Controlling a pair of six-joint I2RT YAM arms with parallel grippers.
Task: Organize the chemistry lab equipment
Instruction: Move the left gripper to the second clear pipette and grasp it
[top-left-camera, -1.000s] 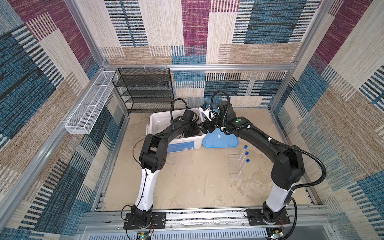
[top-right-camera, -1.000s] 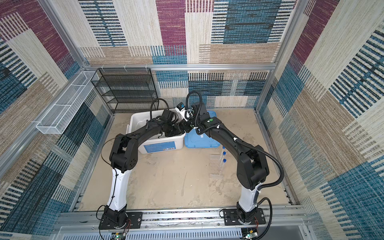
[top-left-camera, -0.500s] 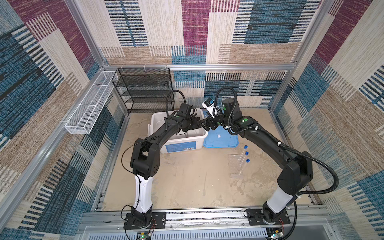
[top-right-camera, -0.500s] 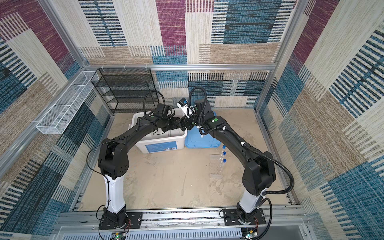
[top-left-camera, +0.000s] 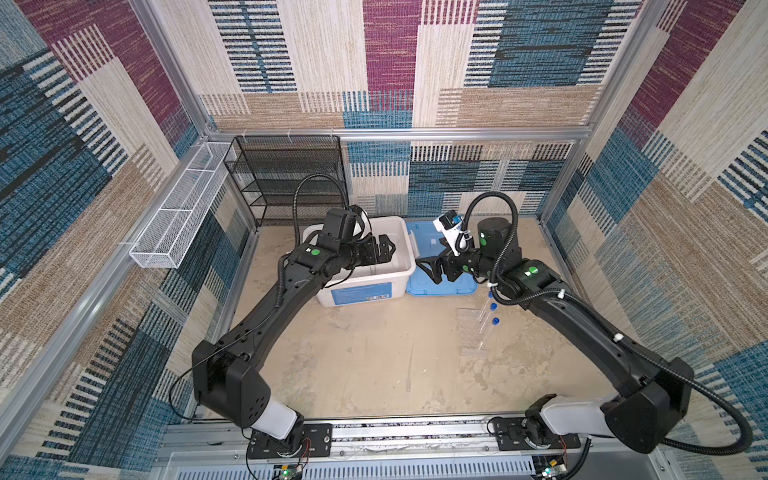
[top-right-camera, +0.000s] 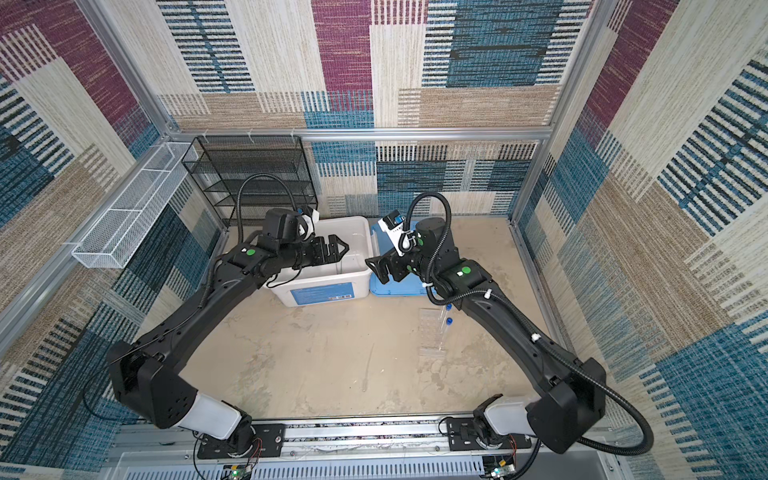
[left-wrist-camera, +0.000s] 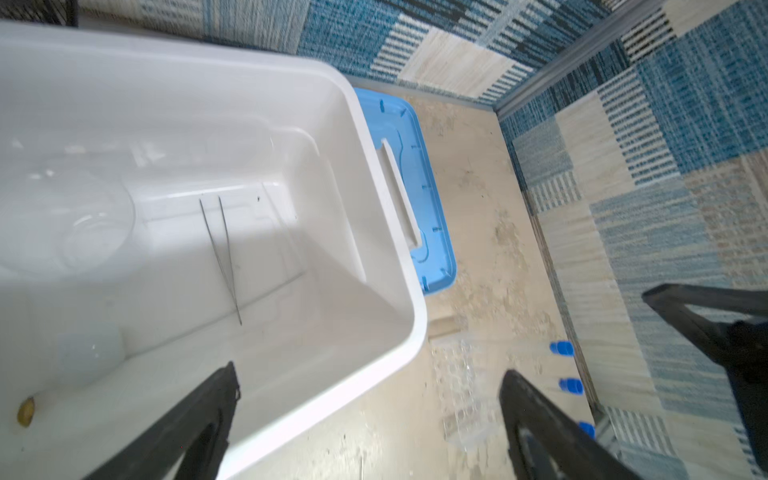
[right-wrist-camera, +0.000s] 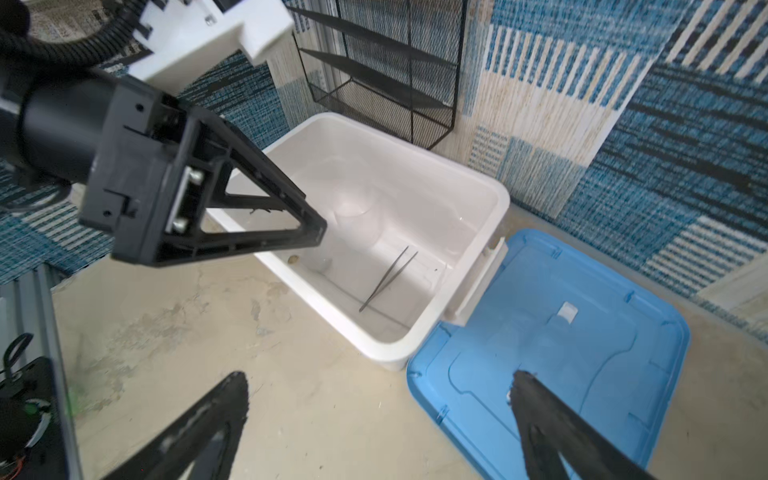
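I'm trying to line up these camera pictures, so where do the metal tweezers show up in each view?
Top views: not discernible; the left arm covers much of the white bin interior.
Left wrist: metal tweezers lie on the bin floor, centre-left of frame.
Right wrist: tweezers on the bin floor, mid-frame, near the wall facing the lid.
Shared landmark: the blue lid lying beside the bin.

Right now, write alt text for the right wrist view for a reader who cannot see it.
An open white bin on a sandy floor holds metal tweezers and clear glassware that is hard to make out, with its blue lid lying flat beside it. The left hand hangs open over the bin's near rim, and a black mesh shelf stands behind.
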